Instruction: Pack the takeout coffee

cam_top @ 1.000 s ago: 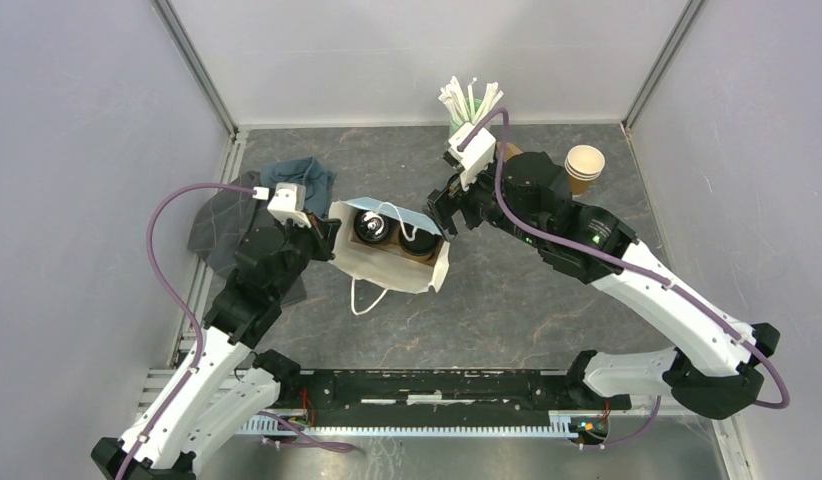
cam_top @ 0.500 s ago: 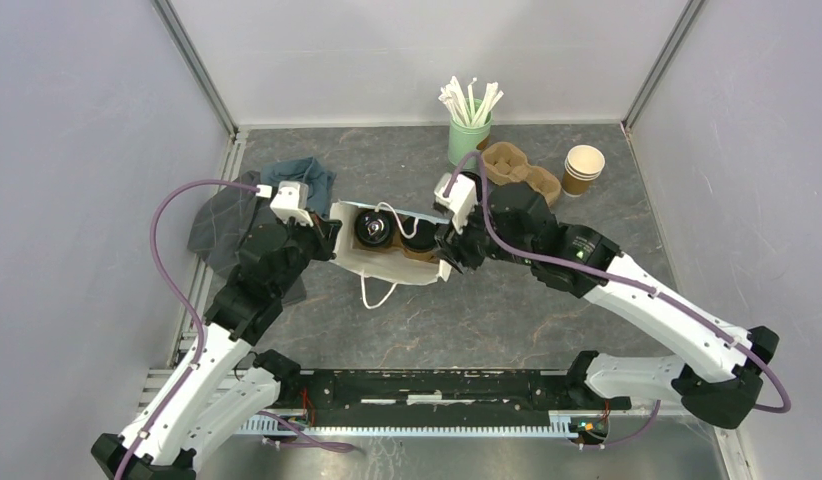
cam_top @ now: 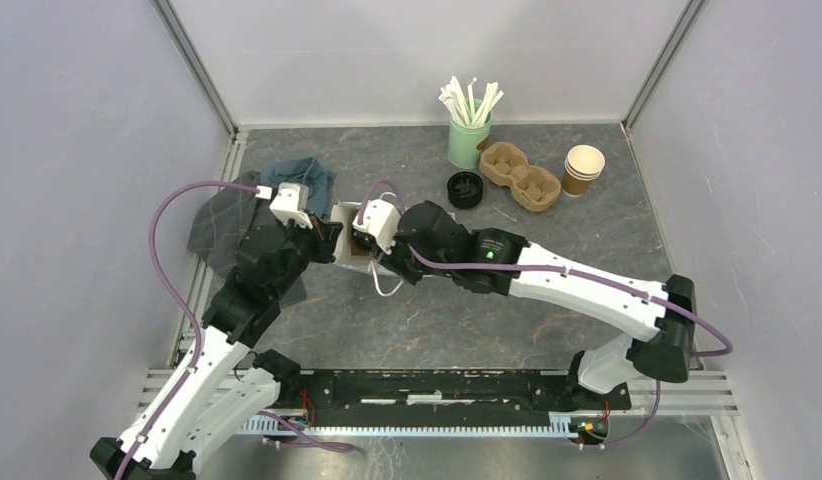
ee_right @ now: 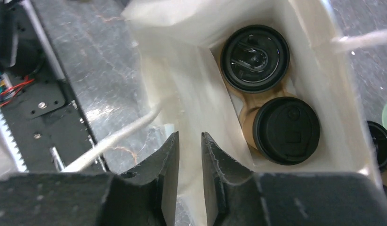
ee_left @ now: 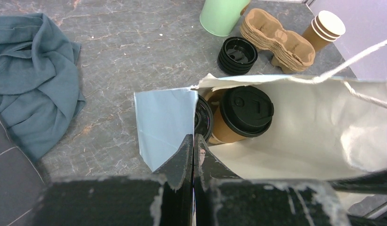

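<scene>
Both lidded cups upright inside paper bag, just beyond right gripper, fingers narrowly parted astride near wall, grip unclear; left gripper pinches rim

A robot test booth: plain grey wall panels in metal framing enclose a stone-look table.

Right tool crossed over the bag (jaws narrowing).
</scene>
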`<control>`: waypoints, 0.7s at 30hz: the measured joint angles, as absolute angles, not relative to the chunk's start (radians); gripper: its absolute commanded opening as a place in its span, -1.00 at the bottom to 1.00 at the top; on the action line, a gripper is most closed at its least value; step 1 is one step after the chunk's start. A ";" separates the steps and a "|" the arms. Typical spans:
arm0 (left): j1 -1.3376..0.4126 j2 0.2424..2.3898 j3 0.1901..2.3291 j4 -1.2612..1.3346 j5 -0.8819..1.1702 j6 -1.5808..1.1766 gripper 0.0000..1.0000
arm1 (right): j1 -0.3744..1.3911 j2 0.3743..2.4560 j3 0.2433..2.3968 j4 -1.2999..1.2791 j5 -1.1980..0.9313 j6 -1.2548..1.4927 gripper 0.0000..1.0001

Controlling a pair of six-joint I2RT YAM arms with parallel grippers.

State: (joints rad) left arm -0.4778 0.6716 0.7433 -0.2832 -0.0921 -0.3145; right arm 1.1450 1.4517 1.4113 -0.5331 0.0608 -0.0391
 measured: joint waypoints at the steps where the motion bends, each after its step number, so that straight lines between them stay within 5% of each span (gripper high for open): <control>1: -0.478 0.666 0.743 -0.284 -0.092 -0.314 -0.96 | 1.145 1.476 1.427 -0.535 0.088 -0.033 -0.47; 14: -0.478 0.561 0.648 -0.251 -0.075 -0.283 -0.96 | 1.148 1.505 1.454 -0.556 0.236 -0.112 -0.45; 21: -0.478 0.516 0.585 -0.190 -0.068 -0.262 -0.97 | 1.150 1.621 1.654 -0.647 0.286 -0.175 -0.43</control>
State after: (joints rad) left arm -0.4778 0.5163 0.5850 -0.1898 -0.0685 -0.2615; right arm 1.1500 1.6207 1.6535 -0.6472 0.2855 -0.1749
